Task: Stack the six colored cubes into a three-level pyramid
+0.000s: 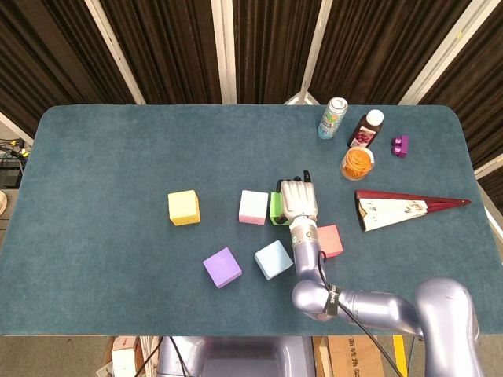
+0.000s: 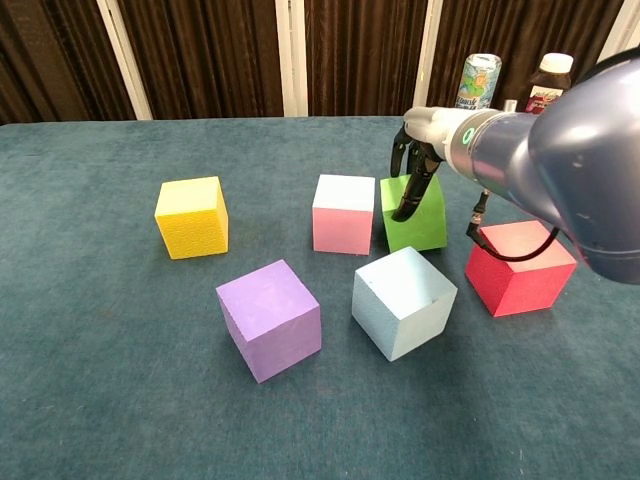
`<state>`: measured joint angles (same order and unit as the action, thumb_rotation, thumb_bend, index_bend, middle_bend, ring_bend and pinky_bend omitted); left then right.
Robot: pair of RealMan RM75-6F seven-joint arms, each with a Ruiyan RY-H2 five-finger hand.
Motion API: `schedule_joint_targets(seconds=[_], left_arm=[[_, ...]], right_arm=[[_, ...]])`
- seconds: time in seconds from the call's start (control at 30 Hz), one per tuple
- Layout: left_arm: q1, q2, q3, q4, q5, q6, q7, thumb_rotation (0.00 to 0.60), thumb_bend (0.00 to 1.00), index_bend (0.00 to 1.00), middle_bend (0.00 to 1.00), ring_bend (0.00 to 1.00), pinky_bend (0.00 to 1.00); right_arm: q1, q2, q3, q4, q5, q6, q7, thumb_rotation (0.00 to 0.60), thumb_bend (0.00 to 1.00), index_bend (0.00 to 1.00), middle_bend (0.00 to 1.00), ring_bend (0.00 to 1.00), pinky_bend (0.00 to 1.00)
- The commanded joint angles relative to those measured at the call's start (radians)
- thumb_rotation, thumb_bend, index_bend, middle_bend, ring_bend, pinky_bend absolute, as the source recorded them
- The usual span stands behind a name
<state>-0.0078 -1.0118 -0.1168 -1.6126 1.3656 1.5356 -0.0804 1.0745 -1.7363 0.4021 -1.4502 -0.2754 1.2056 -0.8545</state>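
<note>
My right hand (image 1: 299, 200) (image 2: 418, 148) grips the green cube (image 1: 275, 208) (image 2: 420, 222) from above, its fingers hanging down over the front and back faces. The cube is slightly tilted and sits close beside the pink cube (image 1: 253, 206) (image 2: 343, 213). The red cube (image 1: 328, 240) (image 2: 518, 266) lies to the right of the hand. A light blue cube (image 1: 273, 259) (image 2: 403, 301) and a purple cube (image 1: 222, 267) (image 2: 270, 318) lie nearer the front. At the left, apart from the others, stands the yellow cube (image 1: 183, 207) (image 2: 192, 216). My left hand shows in neither view.
At the back right stand a spray can (image 1: 332, 118), a brown bottle (image 1: 365, 128), an orange-filled jar (image 1: 357, 163) and a small purple piece (image 1: 400, 144). A long red triangular box (image 1: 401, 207) lies right of the cubes.
</note>
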Motion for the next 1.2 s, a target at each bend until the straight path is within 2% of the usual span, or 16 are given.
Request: schedule_joint_targets(seconds=[0.03,0.4,0.87,1.2], left_arm=[[0.000,0.000,0.000,0.000,-0.001,0.000,0.000,0.600,0.38,0.03,0.00,0.00,0.00],[-0.003,-0.001,-0.001,0.000,-0.005,-0.006,0.003,0.600,0.38,0.04,0.00,0.00,0.00],[-0.002,-0.001,0.001,-0.004,-0.004,-0.005,0.004,0.600,0.38,0.04,0.00,0.00,0.00],[-0.006,0.002,-0.002,-0.001,-0.008,-0.013,-0.005,0.600,0.38,0.04,0.00,0.00,0.00]], right_arm=[[0.003,-0.004,0.007,0.008,-0.001,-0.002,0.001,0.600,0.23,0.43,0.46,0.24,0.00],[-0.002,0.006,0.029,0.012,0.007,-0.005,0.003,0.600,0.23,0.43,0.46,0.24,0.00],[-0.009,0.019,0.069,-0.044,0.034,-0.017,0.038,0.600,0.23,0.43,0.46,0.25,0.00],[0.002,-0.008,0.083,-0.013,0.032,-0.025,0.074,0.600,0.23,0.43,0.47,0.25,0.00]])
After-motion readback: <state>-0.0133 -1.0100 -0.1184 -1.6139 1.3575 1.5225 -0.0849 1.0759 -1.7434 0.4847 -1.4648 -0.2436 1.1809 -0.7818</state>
